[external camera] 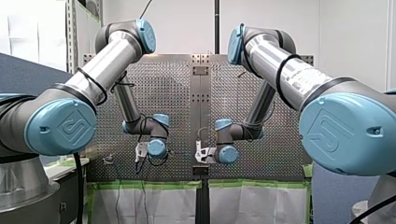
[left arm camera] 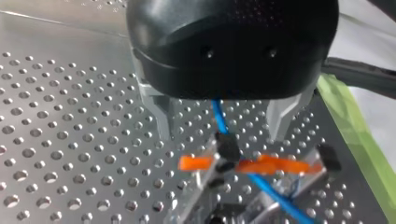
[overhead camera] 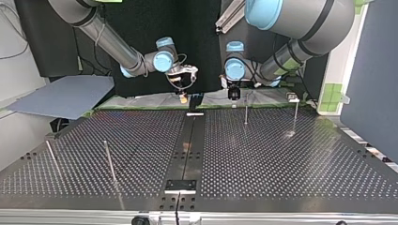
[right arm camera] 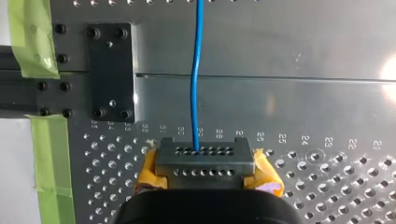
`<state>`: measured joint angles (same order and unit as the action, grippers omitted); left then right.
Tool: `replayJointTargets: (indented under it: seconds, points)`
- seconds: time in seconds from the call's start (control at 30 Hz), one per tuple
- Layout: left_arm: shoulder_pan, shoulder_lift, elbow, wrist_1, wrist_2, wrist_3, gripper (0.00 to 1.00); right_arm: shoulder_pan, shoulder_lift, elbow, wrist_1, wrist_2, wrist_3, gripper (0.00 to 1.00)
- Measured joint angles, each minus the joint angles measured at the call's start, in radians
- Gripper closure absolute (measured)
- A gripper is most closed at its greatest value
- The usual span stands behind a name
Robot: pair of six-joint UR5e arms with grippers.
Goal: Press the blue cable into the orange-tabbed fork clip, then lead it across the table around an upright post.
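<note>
In the left wrist view the blue cable (left arm camera: 219, 116) runs down between my left gripper's (left arm camera: 222, 123) metal fingers (left arm camera: 161, 116) and through the orange-tabbed fork clip (left arm camera: 247, 164) just beneath them. The fingers stand apart on either side of the cable and touch nothing, so the gripper is open. My right gripper (right arm camera: 204, 161), with yellow pads (right arm camera: 266, 176), is shut on the blue cable (right arm camera: 197, 84), which leads straight ahead from its grey tip. In the top view both grippers hang near the table's far edge, my left gripper (overhead camera: 233, 92) beside my right gripper (overhead camera: 184, 84).
Two upright posts (overhead camera: 245, 112) (overhead camera: 295, 115) stand at the top view's far right, and two more (overhead camera: 109, 159) (overhead camera: 50, 154) at its near left. A black plate (right arm camera: 109, 70) and green tape (right arm camera: 28, 42) lie beside the cable in the right wrist view.
</note>
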<state>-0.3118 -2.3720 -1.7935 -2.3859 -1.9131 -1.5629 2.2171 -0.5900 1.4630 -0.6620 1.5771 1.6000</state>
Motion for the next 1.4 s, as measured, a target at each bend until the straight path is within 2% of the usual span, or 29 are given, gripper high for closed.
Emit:
replayJointTargets:
  seconds: [0.03,0.07,0.13,0.17,0.2,0.23,0.27,0.33,1.07,1.4]
  points:
    - [0.000,0.000,0.000,0.000,-0.008,0.008,0.23,0.000,0.000,0.000,0.000,0.000,0.000,1.00]
    - [0.000,0.000,0.000,0.000,-0.015,0.014,0.23,0.000,0.000,0.000,0.000,0.000,-0.001,1.00]
    - [-0.002,0.000,0.000,0.000,-0.030,0.029,0.46,0.000,0.000,0.000,0.001,0.000,-0.001,1.00]
    - [-0.002,0.000,0.000,0.000,-0.037,0.035,0.46,0.000,0.000,0.000,0.001,0.000,-0.001,1.00]
    - [-0.003,0.000,0.000,0.000,-0.043,0.040,0.62,0.000,0.000,0.000,0.001,0.000,-0.001,1.00]
    - [-0.004,0.000,0.000,0.000,-0.050,0.045,0.73,0.000,0.000,0.000,0.001,0.000,-0.001,1.00]
    - [-0.005,0.000,0.000,0.000,-0.054,0.048,0.73,0.000,0.000,0.000,0.001,0.000,-0.001,1.00]
    - [-0.007,0.000,0.000,0.000,-0.059,0.052,1.00,0.000,0.000,0.000,0.001,0.000,-0.001,1.00]
    - [-0.019,0.000,0.001,0.001,-0.055,0.061,1.00,0.000,0.002,0.000,0.004,0.000,-0.001,1.00]
    - [-0.029,0.004,0.001,-0.030,-0.058,0.080,1.00,-0.007,0.000,-0.002,0.058,0.003,-0.006,1.00]
